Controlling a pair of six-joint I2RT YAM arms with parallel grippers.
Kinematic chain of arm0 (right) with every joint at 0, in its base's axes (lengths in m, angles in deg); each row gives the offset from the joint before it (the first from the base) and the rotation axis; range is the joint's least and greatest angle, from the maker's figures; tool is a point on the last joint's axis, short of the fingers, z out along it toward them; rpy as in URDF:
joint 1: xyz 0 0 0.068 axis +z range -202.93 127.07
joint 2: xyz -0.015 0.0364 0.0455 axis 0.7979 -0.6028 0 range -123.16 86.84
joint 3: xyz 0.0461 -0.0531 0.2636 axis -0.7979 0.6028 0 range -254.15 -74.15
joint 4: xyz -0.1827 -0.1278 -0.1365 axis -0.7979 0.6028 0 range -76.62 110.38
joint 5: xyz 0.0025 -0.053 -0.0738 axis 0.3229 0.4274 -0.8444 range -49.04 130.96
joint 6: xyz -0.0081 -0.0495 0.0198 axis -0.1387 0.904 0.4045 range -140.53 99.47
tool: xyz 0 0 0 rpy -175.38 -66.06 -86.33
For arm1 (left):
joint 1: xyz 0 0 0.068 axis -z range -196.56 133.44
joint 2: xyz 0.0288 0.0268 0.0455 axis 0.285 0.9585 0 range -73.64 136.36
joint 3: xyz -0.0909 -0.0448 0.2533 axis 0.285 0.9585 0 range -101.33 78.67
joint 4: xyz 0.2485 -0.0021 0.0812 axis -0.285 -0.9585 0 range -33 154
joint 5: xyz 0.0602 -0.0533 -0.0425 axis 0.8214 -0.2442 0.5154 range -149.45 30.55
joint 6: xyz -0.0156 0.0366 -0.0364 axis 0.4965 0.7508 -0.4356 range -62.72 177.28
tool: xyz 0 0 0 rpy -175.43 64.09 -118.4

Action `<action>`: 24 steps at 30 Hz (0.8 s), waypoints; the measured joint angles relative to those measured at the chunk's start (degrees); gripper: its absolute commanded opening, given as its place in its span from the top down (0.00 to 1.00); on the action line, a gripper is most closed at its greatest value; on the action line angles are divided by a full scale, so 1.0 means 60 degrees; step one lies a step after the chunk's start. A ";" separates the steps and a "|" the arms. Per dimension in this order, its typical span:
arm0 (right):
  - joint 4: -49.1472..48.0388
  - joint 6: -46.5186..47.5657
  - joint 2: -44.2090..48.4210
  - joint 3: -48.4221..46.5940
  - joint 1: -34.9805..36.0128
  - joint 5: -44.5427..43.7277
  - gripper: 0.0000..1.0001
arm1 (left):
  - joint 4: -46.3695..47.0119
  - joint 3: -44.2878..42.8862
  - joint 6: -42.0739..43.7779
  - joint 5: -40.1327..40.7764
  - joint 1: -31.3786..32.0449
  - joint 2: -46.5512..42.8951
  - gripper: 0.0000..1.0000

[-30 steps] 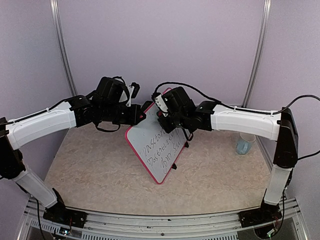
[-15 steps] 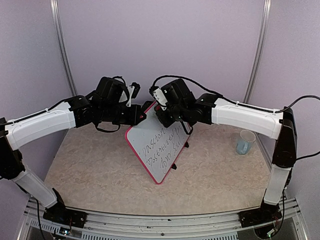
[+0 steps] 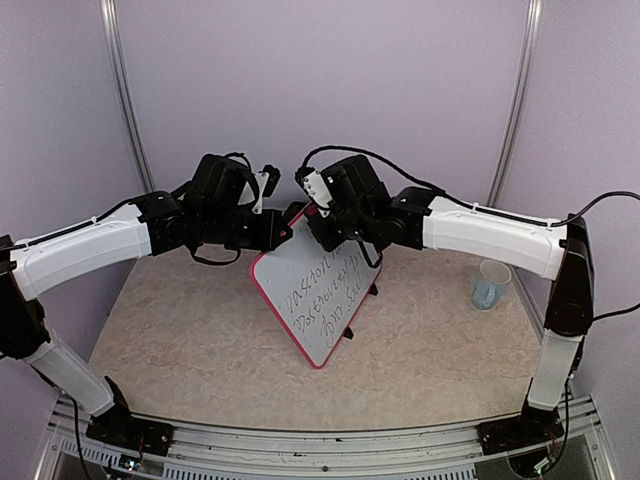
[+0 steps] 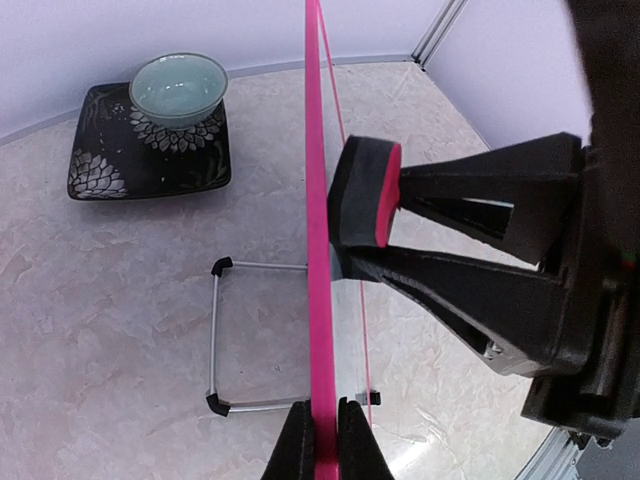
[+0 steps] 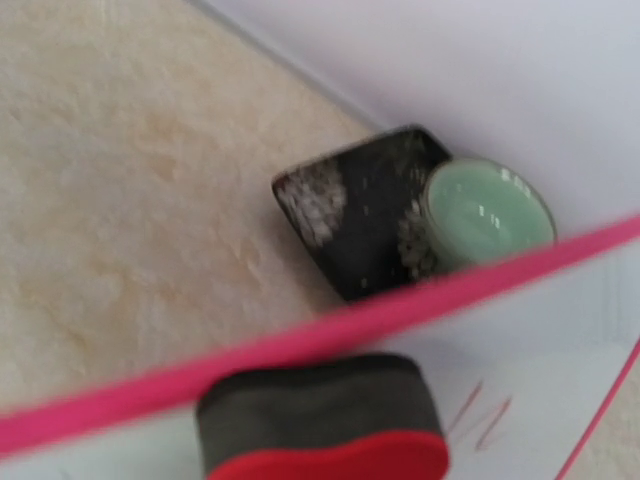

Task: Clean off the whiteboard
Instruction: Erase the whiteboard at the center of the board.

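Observation:
The whiteboard (image 3: 322, 310) has a pink-red frame and stands tilted on the table, with dark handwriting (image 3: 318, 290) across its face. My left gripper (image 3: 291, 220) is shut on its upper left edge. In the left wrist view the frame (image 4: 318, 230) runs edge-on between the closed tips of the left gripper (image 4: 322, 440). My right gripper (image 3: 324, 238) is shut on a black and red eraser (image 4: 362, 190) and holds it flat against the board's top part. The right wrist view shows the eraser (image 5: 320, 415) just below the pink frame (image 5: 330, 335), blurred.
A black patterned square plate (image 4: 110, 160) with a pale green bowl (image 4: 178, 88) sits behind the board by the back wall. A light blue mug (image 3: 489, 285) stands at the right. The board's wire stand (image 4: 212, 335) rests on the table.
My right gripper has slid the eraser up and to the left along the board, toward its top edge. The left arm and the board have stayed put.

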 measured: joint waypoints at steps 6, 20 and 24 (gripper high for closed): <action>-0.0044 -0.0229 0.0131 0.0929 -0.0120 -0.0146 0.72 | 0.0000 0.0004 -0.0018 0.0040 -0.0004 0.0000 1.00; 0.0565 -0.0262 0.0066 0.0324 -0.0204 0.0084 0.71 | 0.0036 0.0004 0.0018 -0.0029 0.0004 -0.0004 1.00; 0.0692 -0.0197 -0.0044 -0.0357 -0.0204 0.0091 0.71 | 0.0073 0.0004 0.0066 -0.0073 0.0022 -0.0004 1.00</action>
